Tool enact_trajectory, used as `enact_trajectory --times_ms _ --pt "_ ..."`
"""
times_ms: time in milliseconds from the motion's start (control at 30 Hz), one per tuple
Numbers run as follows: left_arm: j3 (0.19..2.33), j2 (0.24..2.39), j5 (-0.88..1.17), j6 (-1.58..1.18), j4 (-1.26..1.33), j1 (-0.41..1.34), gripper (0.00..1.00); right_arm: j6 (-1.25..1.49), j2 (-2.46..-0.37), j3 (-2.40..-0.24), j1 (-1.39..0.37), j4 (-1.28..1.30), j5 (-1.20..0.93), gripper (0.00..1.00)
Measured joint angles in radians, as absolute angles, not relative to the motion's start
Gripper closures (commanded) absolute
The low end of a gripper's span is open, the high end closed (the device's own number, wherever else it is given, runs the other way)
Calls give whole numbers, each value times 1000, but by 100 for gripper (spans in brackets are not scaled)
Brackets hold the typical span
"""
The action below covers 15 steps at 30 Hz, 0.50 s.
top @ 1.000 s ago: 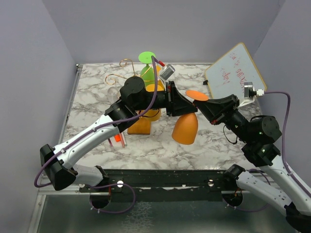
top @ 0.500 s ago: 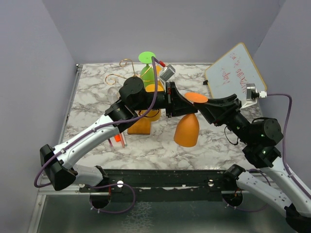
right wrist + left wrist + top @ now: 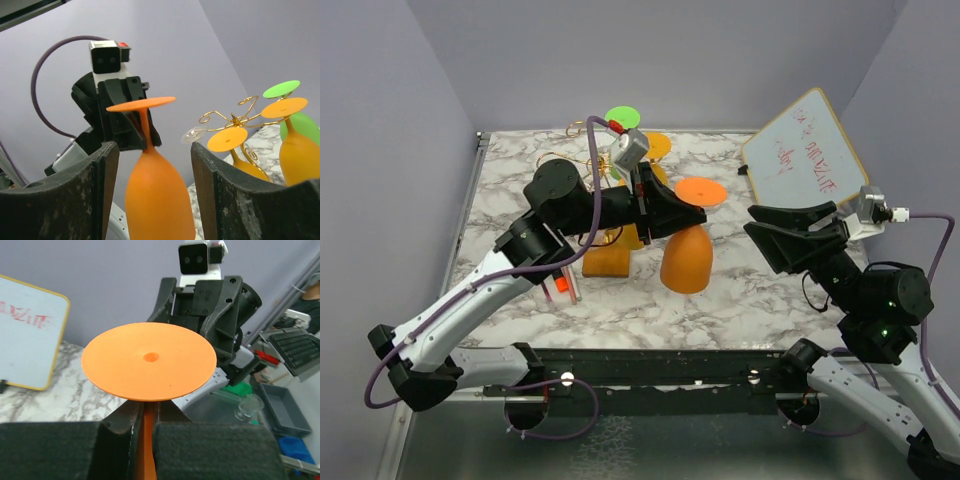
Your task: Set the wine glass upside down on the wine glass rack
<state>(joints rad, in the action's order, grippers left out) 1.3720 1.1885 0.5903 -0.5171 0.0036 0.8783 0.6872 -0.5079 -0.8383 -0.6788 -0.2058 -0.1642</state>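
An orange wine glass [image 3: 685, 260] hangs upside down, its round foot [image 3: 700, 191] on top. My left gripper [image 3: 670, 212] is shut on its stem, which shows between the black pads [image 3: 175, 440] under the foot [image 3: 149, 361]. My right gripper [image 3: 760, 222] stands open to the right of the glass, apart from it; in its wrist view the bowl [image 3: 157, 195] lies beyond the spread fingers [image 3: 102, 190]. The wine glass rack [image 3: 232, 119] carries upside-down orange glasses [image 3: 227, 137] and a green one [image 3: 281, 89]. Its wooden base [image 3: 607, 262] sits below the left arm.
A whiteboard [image 3: 805, 145] with red writing leans at the back right. A small red and white object [image 3: 560, 285] lies on the marble table [image 3: 650, 300] by the left arm. Purple walls enclose the table on three sides.
The right gripper has opened off the glass and pulled back to the right. The left arm, gripping the stem, has carried the glass left, toward the rack.
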Motion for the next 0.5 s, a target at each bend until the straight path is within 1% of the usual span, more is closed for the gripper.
enact_trajectory --times_ms 133,300,500 --pt "1452 1153 486 -447 -106 879 100 687 -500 -838 -679 -190 -144 36" --pt "1623 1144 234 -333 -264 879 100 687 -496 -838 -679 -176 -117 36" --pt "1756 1170 -60 -214 -342 879 100 688 -496 -838 -679 -170 -91 36"
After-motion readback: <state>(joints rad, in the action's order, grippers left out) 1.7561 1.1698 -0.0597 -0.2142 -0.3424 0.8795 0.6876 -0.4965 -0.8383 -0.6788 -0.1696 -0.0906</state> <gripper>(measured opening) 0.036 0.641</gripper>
